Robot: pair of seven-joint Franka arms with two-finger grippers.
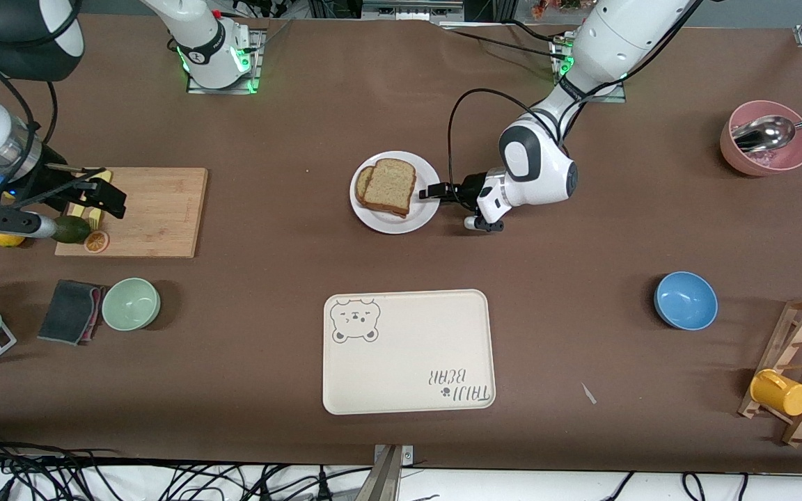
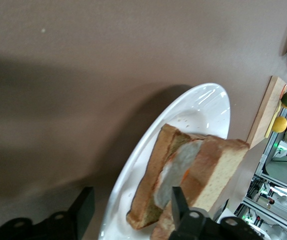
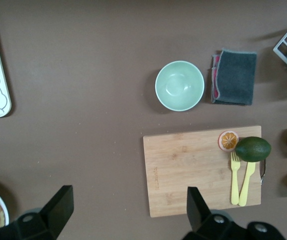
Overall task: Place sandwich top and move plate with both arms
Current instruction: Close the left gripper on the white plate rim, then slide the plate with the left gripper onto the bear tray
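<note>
The white plate (image 1: 423, 217) lies mid-table, farther from the front camera than the tray. The sandwich top (image 1: 390, 185), a tan slice with brown crust, lies flat on a lower slice on the plate. In the left wrist view the sandwich top (image 2: 218, 167) covers white egg and the lower slice on the plate (image 2: 203, 107). My left gripper (image 1: 432, 193) is open at the plate's rim toward the left arm's end. Its jaws straddle the rim (image 2: 129, 210), one beside the sandwich. My right gripper (image 1: 105, 198) is open and empty, held over the cutting board's end (image 3: 127, 210).
The cream bear tray (image 1: 408, 351) lies nearer the front camera. The cutting board (image 1: 150, 209) holds an avocado (image 1: 70, 228), an orange slice (image 1: 97, 241) and yellow cutlery (image 3: 238, 180). A green bowl (image 1: 131, 303), grey cloth (image 1: 70, 311), blue bowl (image 1: 685, 300), pink bowl (image 1: 766, 156) and mug rack (image 1: 801, 369) stand around.
</note>
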